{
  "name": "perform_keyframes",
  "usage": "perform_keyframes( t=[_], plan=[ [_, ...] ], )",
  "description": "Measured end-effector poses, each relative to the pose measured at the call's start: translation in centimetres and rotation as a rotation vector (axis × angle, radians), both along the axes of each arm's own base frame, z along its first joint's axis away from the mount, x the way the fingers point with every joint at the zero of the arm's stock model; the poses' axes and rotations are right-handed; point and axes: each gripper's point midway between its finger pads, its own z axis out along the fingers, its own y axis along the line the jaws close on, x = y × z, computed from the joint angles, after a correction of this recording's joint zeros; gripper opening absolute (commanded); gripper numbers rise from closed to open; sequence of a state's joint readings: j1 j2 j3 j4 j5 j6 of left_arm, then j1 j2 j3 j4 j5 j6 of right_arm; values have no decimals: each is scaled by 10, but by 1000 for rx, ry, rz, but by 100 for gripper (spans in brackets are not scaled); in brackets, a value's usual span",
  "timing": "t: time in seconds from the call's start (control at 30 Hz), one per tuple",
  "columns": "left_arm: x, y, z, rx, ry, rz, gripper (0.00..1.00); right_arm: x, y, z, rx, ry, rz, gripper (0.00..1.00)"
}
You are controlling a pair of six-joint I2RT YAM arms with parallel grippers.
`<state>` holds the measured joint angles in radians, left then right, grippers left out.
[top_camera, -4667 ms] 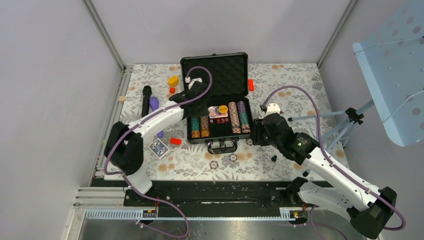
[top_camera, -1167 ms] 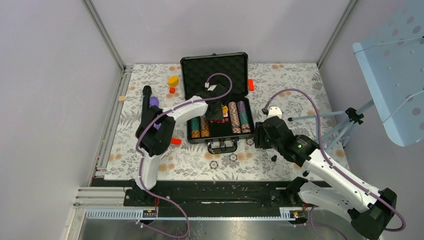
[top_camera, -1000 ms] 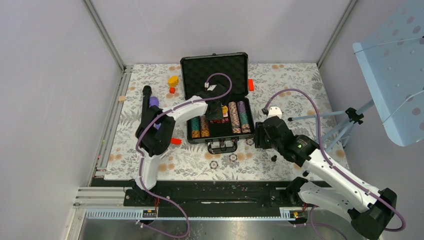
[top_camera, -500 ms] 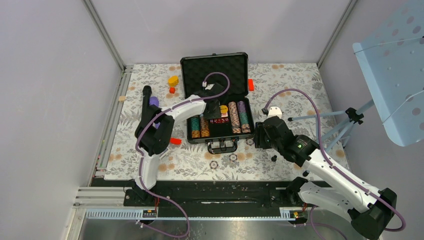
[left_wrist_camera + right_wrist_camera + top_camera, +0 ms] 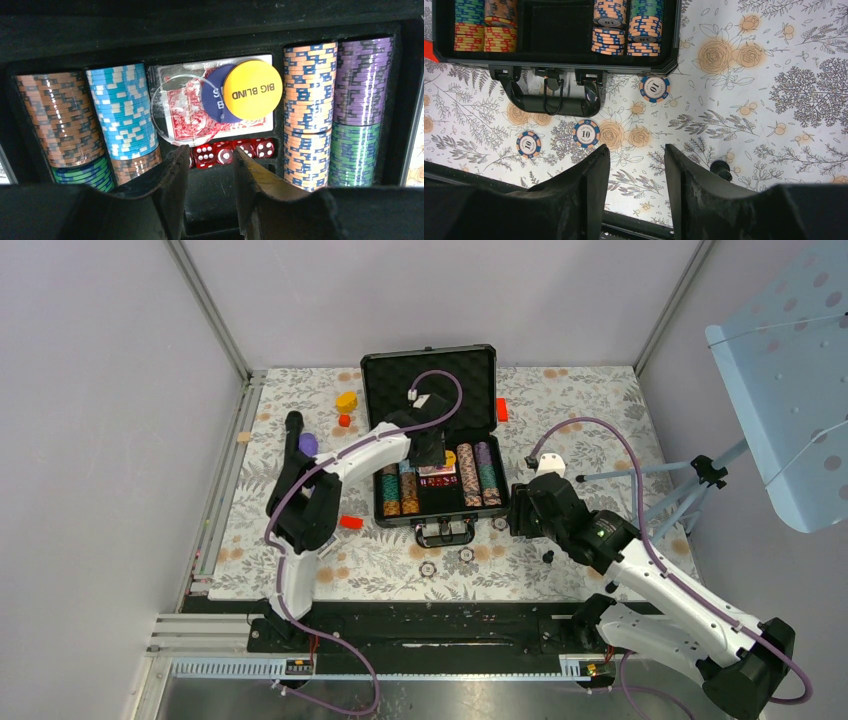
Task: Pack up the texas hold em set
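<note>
The black case (image 5: 428,390) lies open at the table's middle, foam lid leaning back. Its base holds rows of striped chips (image 5: 310,110), a red card deck (image 5: 192,112), a yellow BIG BLIND button (image 5: 252,90) and red dice (image 5: 235,151). My left gripper (image 5: 210,160) hovers over the base's centre compartment, open and empty; it also shows in the top view (image 5: 430,448). My right gripper (image 5: 633,155) is open and empty above the cloth, right of the case handle (image 5: 554,100). Three loose chips (image 5: 586,133) lie on the cloth near the handle.
A yellow block (image 5: 346,400) and red blocks (image 5: 350,522) lie left of the case, another red block (image 5: 502,409) to its right. A black rod and a purple object lie side by side at the left. A small black peg (image 5: 722,170) sits by my right gripper. A tripod (image 5: 700,475) stands at the right.
My left arm swung from the case's left edge to over its centre, then drew slightly back toward the lid. The right arm has barely moved.
</note>
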<state>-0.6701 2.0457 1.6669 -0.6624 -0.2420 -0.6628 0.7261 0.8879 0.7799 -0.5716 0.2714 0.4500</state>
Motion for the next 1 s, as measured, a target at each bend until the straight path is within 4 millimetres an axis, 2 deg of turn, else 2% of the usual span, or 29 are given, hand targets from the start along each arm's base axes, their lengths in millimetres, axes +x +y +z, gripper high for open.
perform_keyframes(
  t=[0.13,0.3,0.53,0.73,1.0],
  plan=[
    [-9,7,3,0,2,0,37,0,0,0,1,0,-1,51],
    [-19,13,9,-17,-3,-3,24,0,0,0,4,0,-3,51],
    [-23,9,4,-36,16,-8,10,0,0,1,8,-1,-6,52],
    [-22,6,-9,-36,37,-15,5,-1,-1,-1,7,0,-6,52],
    [-25,4,-28,-23,75,-22,5,-2,-1,-2,5,3,-6,53]
  ],
)
